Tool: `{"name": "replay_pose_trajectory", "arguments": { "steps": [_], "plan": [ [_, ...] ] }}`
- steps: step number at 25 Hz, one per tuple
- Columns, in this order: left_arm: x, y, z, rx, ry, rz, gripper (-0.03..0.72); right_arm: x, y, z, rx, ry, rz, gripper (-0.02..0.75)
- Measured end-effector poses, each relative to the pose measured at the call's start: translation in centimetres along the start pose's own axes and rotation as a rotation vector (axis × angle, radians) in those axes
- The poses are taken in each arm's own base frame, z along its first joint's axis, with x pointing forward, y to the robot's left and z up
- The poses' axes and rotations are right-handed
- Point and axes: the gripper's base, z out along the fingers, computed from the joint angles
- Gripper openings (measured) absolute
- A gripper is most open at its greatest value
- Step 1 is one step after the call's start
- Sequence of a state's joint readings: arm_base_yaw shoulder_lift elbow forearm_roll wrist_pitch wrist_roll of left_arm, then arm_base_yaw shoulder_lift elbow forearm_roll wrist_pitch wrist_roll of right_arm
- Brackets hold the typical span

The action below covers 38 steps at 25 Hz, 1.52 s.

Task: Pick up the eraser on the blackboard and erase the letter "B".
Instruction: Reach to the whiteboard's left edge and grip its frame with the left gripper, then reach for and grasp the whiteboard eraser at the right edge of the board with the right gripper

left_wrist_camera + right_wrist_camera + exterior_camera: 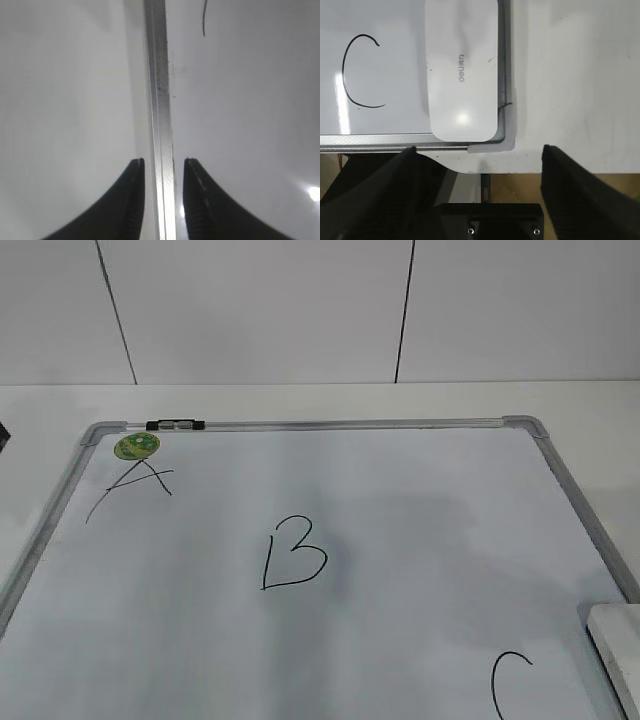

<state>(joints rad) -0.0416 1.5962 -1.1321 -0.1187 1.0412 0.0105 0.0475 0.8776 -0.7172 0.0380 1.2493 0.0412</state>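
Observation:
The blackboard (420,540) is a pale whiteboard with a grey frame, lying flat. The black letter "B" (293,555) is drawn left of its middle. The white eraser (615,640) lies in the board's near right corner, and in the right wrist view (462,70) it lies along the frame. My right gripper (479,147) is wide open and empty, just short of the eraser's near end, over the board's corner and the table edge. My left gripper (163,161) is empty, its jaws a narrow gap apart above the board's left frame rail (160,100). Only a sliver of my left gripper shows in the exterior view.
A scrawled "A" (130,485) and a round green magnet (137,446) sit at the board's far left corner. A "C" (510,680) is left of the eraser. A black clip (175,424) sits on the far frame. The white table (300,400) surrounds the board.

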Motion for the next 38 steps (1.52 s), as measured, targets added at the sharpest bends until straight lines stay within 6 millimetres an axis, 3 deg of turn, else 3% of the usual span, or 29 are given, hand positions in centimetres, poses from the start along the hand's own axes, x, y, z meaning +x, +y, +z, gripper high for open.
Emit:
{"name": "replay_pose_trajectory", "arguments": {
  "steps": [9,18,29,35,38],
  "plan": [
    [-3.3,0.1,4.9,-0.014,0.027,0.006,0.205,0.0,0.0,0.0,0.0,0.0,0.0,0.585],
    [-4.5,0.2,8.4,-0.026,0.086,0.01,0.205,0.0,0.0,0.0,0.0,0.0,0.0,0.585],
    [-5.1,0.4,9.9,-0.037,0.1,0.016,0.2,0.0,0.0,0.0,0.0,0.0,0.0,0.585],
    [-5.2,0.4,9.9,-0.038,0.102,0.013,0.038,0.0,0.0,0.0,0.0,0.0,0.0,0.585],
    [-5.1,0.4,9.9,-0.036,0.103,-0.002,0.022,0.0,0.1,0.0,-0.007,0.0,0.002,0.585]
  ]
}}
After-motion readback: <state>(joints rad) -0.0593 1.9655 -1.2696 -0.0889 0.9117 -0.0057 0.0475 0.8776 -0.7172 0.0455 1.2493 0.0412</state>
